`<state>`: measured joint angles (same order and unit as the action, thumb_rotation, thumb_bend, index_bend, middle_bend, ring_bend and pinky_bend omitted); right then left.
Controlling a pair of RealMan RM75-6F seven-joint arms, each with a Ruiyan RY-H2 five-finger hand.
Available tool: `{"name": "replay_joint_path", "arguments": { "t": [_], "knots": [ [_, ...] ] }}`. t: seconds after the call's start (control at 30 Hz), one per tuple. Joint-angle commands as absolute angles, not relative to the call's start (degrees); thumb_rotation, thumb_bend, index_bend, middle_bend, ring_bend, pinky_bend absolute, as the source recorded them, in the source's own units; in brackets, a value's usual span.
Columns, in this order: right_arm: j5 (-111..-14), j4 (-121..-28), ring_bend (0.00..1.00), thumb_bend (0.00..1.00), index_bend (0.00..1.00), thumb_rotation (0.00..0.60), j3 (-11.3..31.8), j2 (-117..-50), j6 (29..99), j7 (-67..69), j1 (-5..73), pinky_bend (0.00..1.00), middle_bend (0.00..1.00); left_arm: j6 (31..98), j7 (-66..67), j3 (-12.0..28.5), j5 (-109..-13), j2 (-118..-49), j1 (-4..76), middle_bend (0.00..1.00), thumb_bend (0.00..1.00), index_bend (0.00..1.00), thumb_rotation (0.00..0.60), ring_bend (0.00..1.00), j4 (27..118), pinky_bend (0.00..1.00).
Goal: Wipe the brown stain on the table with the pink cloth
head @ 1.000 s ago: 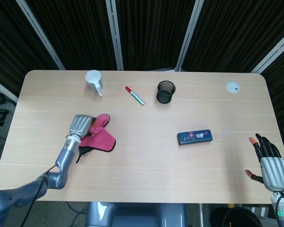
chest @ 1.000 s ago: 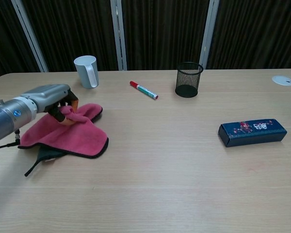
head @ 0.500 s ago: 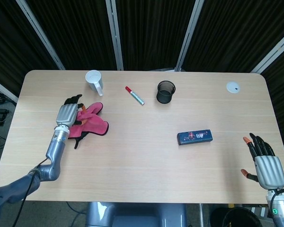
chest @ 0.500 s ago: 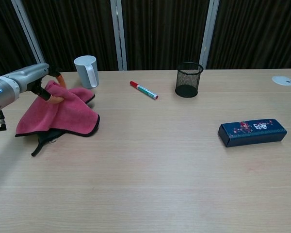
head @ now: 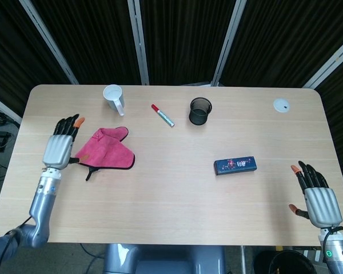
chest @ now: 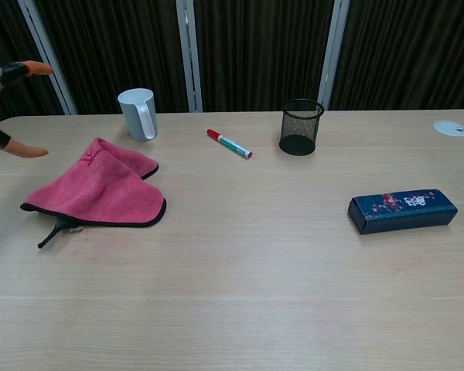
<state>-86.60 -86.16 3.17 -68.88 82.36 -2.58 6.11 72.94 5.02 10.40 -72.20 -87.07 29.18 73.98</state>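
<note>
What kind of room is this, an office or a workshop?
Probably a curtained-off test area set up like an office desk: black curtains behind a pale wooden table holding a black mesh pen cup and red-capped marker.

No readable text anywhere. Dark blue box [chest: 402, 210] on the desk [chest: 255, 294] carries a printed label with red and white marks, too small to make out.
</note>
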Motion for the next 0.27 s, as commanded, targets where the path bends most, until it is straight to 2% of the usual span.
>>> {"name": "replay_joint_path", "arguments": {
  "t": [0.03, 0.27],
  "knots": [
    [-86.7, -85.6, 0.00, 0.00, 0.01, 0.600, 3.1, -69.3, 83.0, -2.1, 5.7, 0.14, 0.00, 85.5, 9.5, 3.4, -76.9, -80.4, 18.2, 0.00, 0.00, 0.00, 0.600, 0.00, 83.6, 0.00],
    [-88.6, -85.5, 0.00, 0.00, 0.00, 0.600, 3.0, -70.0, 86.3, -1.3, 4.8, 0.14, 0.00, 92.7, 10.0, -2.9, -79.3, -76.6, 9.3, 0.00, 0.00, 0.00, 0.600, 0.00, 88.0, 0.00]
  ]
}}
